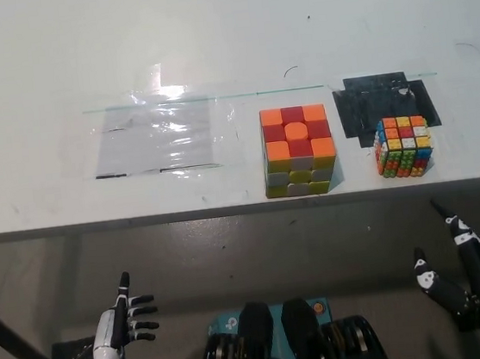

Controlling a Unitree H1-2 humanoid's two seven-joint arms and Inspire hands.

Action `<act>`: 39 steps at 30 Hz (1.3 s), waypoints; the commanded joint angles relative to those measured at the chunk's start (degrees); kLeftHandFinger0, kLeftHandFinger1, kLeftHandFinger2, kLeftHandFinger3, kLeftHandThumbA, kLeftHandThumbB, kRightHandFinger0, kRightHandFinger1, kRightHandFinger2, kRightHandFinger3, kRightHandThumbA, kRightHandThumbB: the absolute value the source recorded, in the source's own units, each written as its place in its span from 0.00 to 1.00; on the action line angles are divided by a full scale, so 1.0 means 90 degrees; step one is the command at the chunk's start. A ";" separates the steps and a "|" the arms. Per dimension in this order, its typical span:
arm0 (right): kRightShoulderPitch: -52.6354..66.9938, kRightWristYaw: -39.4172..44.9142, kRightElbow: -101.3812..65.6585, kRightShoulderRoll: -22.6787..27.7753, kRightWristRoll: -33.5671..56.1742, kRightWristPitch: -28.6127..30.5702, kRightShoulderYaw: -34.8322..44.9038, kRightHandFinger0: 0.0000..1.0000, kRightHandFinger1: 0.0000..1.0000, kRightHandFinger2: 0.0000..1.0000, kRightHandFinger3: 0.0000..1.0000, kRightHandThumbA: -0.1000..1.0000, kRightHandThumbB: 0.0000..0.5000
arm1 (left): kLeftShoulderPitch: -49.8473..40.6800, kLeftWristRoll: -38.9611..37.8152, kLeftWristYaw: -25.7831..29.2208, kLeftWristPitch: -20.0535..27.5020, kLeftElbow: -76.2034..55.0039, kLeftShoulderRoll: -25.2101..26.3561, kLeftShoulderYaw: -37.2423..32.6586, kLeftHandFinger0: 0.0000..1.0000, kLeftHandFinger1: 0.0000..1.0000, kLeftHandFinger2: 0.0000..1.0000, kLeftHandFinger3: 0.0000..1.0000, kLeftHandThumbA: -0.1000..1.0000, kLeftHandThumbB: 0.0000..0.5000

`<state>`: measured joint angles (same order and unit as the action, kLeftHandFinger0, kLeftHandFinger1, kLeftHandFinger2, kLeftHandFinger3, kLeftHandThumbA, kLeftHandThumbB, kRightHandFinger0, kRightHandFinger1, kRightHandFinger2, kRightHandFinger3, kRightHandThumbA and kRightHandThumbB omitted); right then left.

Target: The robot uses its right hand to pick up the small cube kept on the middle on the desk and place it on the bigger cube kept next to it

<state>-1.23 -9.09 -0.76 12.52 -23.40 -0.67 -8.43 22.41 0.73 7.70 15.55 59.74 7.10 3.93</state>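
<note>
Head view shows both hands short of the desk's (27, 65) near edge, but my right hand's reach has begun. My right hand (464, 280) is raised to about desk-top height, in front of the near edge at the right, fingers spread and holding nothing. The left hand (126, 322) rests under the near left part, fingers apart, also empty.

The small cube (403, 145) sits near the front edge toward the right, on the near rim of a black patch (387, 100). The bigger cube (298, 149) stands beside it toward the middle, apart from it, its orange and red top flat and free.

To do this well, I judge I should raise the right hand clear of the desk edge first, then come down on the small cube from above, fingers on opposite sides. It looks slick and light, so a firm, centred pinch matters. I would lift it higher than the bigger cube before crossing over, then lower it squarely onto the middle of that top.

A clear plastic sheet (159, 138) lies on the left, well away from my path. Nothing stands between the cubes; the desk edge is the main risk.
</note>
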 commanded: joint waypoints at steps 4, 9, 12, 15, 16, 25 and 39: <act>0.0298 0.0589 -0.1247 0.0167 0.0170 -0.0239 0.0077 0.95 1.00 1.00 1.00 0.39 0.41 | 0.0128 0.0092 0.0194 0.0234 -0.0094 0.0130 -0.0004 0.44 0.44 0.54 0.55 1.00 0.21; 0.0371 0.0841 -0.1881 0.0202 0.0194 -0.0383 0.0125 0.93 1.00 1.00 1.00 0.41 0.42 | 0.0123 -0.0010 0.0140 0.0360 -0.0006 0.0127 0.0065 0.39 0.39 0.49 0.51 1.00 0.19; 0.0382 0.0925 -0.2197 0.0203 0.0167 -0.0370 0.0147 0.89 1.00 1.00 1.00 0.38 0.41 | 0.0104 -0.0020 0.0138 0.0398 0.0012 0.0115 0.0075 0.39 0.39 0.48 0.49 1.00 0.20; 0.0225 0.1052 -0.2587 0.0218 0.0255 -0.0361 0.0203 0.86 0.96 0.96 1.00 0.35 0.41 | 0.0072 0.0040 0.0234 0.0335 -0.0051 0.0110 0.0059 0.40 0.40 0.50 0.52 1.00 0.21; 0.0127 0.1157 -0.2808 0.0255 0.0311 -0.0469 0.0245 0.84 0.94 0.94 1.00 0.35 0.40 | 0.0085 0.0027 0.0208 0.0388 0.0013 0.0123 0.0061 0.42 0.42 0.53 0.54 1.00 0.19; -0.0776 0.1364 -0.3091 0.0696 -0.0046 -0.0414 0.0533 0.84 0.99 0.98 1.00 0.42 0.49 | 0.0075 0.0006 0.0172 0.0438 0.0006 0.0130 0.0049 0.41 0.41 0.50 0.49 1.00 0.17; -0.1904 0.1633 -0.1798 0.1200 -0.0423 -0.0319 0.0350 1.00 1.00 1.00 1.00 0.68 0.75 | 0.0129 0.0028 0.0207 0.0382 -0.0054 0.0122 0.0035 0.37 0.39 0.49 0.48 1.00 0.26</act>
<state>-14.69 4.72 -18.71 22.14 -25.07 -4.94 -4.93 22.29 0.62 8.38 17.25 59.96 7.25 4.09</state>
